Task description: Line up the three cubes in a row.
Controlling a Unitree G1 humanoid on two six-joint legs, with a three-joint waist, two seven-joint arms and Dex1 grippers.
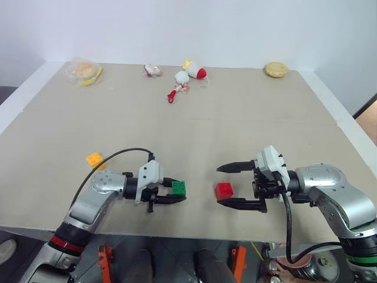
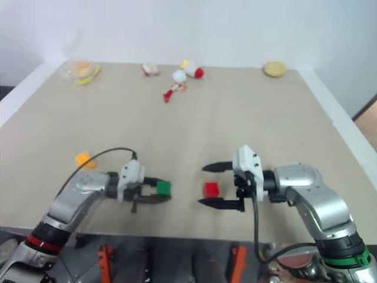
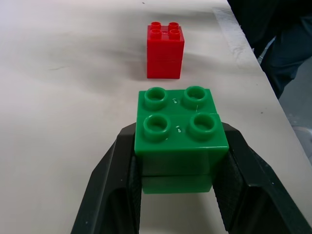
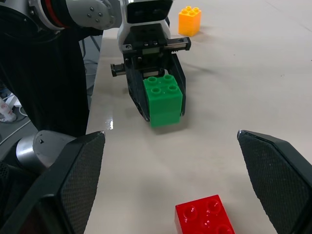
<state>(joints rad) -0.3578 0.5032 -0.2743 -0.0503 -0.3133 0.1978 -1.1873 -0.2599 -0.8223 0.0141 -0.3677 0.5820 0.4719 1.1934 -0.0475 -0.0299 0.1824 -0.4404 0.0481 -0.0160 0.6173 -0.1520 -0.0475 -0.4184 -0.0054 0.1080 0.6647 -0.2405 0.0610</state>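
From the head views, the left end effector (image 1: 171, 193) is clamped on the green cube (image 1: 179, 188) near the desk's (image 1: 247, 118) front edge; the red cube (image 1: 224, 191) sits between the right end effector's (image 1: 234, 186) wide-open fingers, and the yellow-orange cube (image 1: 94, 159) lies apart to the left.

The left wrist view shows green squeezed low, probably resting on the desk.

The right wrist view suggests closing could nudge red off line.
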